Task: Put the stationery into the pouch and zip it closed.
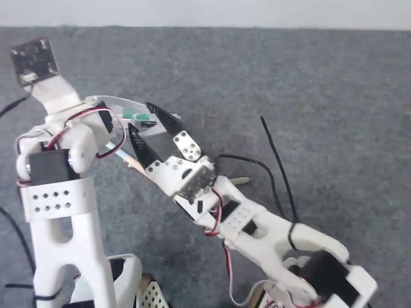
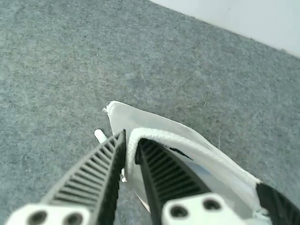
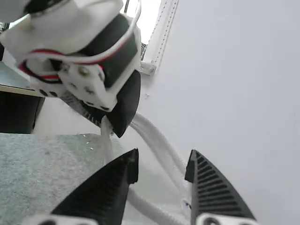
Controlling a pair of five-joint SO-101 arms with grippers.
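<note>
Grey tabletop (image 1: 334, 77), both arms working over its left half, well in from the edges. Pouch (image 2: 187, 140) is white, held up off the tabletop with its corded rim uppermost; can't tell what's inside. Left gripper (image 2: 130, 138) is clamped on that rim, a thin pinch right at the edge of the fabric. Right gripper (image 3: 162, 154) is part open and empty, jaws either side of the rim close to the left gripper's hold, touching nothing that I can see. At least two stationery pieces are not in the pouch: a pen-like piece (image 1: 128, 160) on the tabletop under the grippers, and a pale piece (image 1: 241, 181) just beside the right arm. So I'd call packing unfinished and zipping not started. Risks: the one-sided pinch is shallow, so a tug from the right jaws could pull the rim free and drop the pouch. Hanging from one point, the mouth may sag shut, and pieces would then bounce off. The black cable (image 1: 276, 160) lies near the right arm and could snag on a sweep.
</note>
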